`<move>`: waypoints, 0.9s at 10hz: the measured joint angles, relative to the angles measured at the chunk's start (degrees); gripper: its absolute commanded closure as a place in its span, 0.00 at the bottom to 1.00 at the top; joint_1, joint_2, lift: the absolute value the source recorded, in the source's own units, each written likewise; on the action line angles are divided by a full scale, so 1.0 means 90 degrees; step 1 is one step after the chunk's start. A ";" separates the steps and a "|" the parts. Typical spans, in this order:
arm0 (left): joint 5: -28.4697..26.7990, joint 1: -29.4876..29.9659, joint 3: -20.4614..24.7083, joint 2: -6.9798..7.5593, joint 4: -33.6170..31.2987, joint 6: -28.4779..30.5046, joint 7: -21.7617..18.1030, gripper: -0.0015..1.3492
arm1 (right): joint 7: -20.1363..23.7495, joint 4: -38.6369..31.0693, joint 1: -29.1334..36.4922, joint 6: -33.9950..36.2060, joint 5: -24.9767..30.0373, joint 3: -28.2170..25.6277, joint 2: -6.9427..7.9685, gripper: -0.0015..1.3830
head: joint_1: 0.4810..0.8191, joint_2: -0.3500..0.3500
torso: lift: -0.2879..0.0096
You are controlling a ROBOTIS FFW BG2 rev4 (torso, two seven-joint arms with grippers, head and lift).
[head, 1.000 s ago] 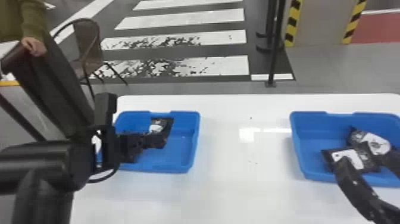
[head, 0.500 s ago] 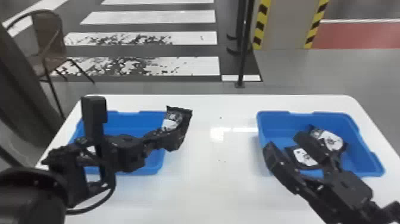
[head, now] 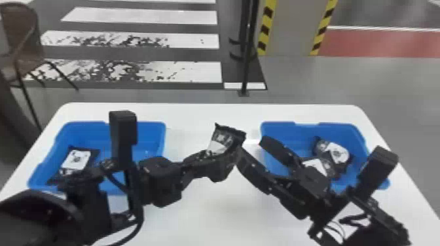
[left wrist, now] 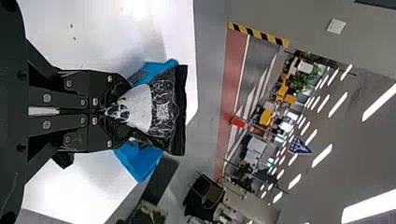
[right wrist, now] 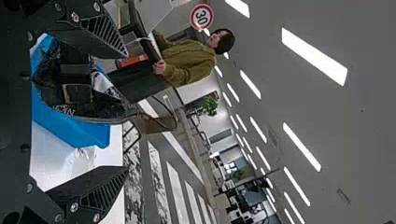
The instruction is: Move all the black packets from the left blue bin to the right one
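Over the table between the bins, my left gripper (head: 219, 160) is shut on a black packet (head: 226, 139) with a white label. In the left wrist view the left gripper (left wrist: 116, 112) pinches this packet (left wrist: 163, 109) at its narrow end. My right gripper (head: 250, 153) stands open, its fingers in the air beside the packet and high above the right bin's left edge; the right wrist view has the right gripper (right wrist: 126, 112) wide apart, the packet (right wrist: 84, 93) near one finger. The left blue bin (head: 147, 126) holds a black packet (head: 77, 160); the right blue bin (head: 278, 126) holds two packets (head: 337, 153).
The white table (head: 212, 113) carries both bins. A chair (head: 24, 39) and a dark pole (head: 247, 59) stand on the floor beyond it. Both arms reach in high over the table, close together.
My left gripper has lifted its packet out of the left bin and carried it right. The right gripper has come left from over the right bin. The head view has also shifted.
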 measured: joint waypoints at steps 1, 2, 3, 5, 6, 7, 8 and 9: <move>0.0061 -0.0056 -0.0143 0.0014 0.0000 -0.0015 0.0000 0.90 | 0.0011 0.0098 -0.0162 0.0066 -0.0096 0.0084 -0.0021 0.13 | 0.63 0.41 | 0.50; 0.0110 -0.0095 -0.0242 0.0021 0.0000 -0.0027 0.0000 0.90 | 0.0023 0.0135 -0.0270 0.0134 -0.0143 0.0146 -0.0027 0.14 | 0.63 0.41 | 0.50; 0.0184 -0.0126 -0.0327 0.0028 0.0000 -0.0040 0.0000 0.90 | 0.0028 0.0194 -0.0349 0.0208 -0.0194 0.0222 -0.0032 0.19 | 0.63 0.41 | 0.50; 0.0344 -0.0169 -0.0509 0.0041 0.0001 -0.0061 0.0003 0.90 | 0.0038 0.0396 -0.0463 0.0239 -0.0385 0.0333 -0.0037 0.86 | 0.63 0.39 | 0.50; 0.0382 -0.0172 -0.0558 0.0043 0.0002 -0.0048 0.0003 0.90 | 0.0026 0.0467 -0.0490 0.0160 -0.0444 0.0347 -0.0033 0.92 | 0.63 0.38 | 0.50; 0.0403 -0.0173 -0.0582 0.0047 0.0002 -0.0029 -0.0003 0.90 | 0.0003 0.0518 -0.0504 0.0001 -0.0462 0.0348 -0.0029 0.92 | 0.63 0.38 | 0.50; 0.0415 -0.0167 -0.0590 0.0050 0.0002 -0.0010 -0.0002 0.90 | -0.0004 0.0546 -0.0512 -0.0083 -0.0475 0.0349 -0.0028 0.92 | 0.63 0.37 | 0.50; 0.0418 -0.0160 -0.0596 0.0050 0.0002 -0.0003 -0.0001 0.90 | -0.0005 0.0561 -0.0520 -0.0108 -0.0472 0.0349 -0.0028 0.92 | 0.63 0.36 | 0.50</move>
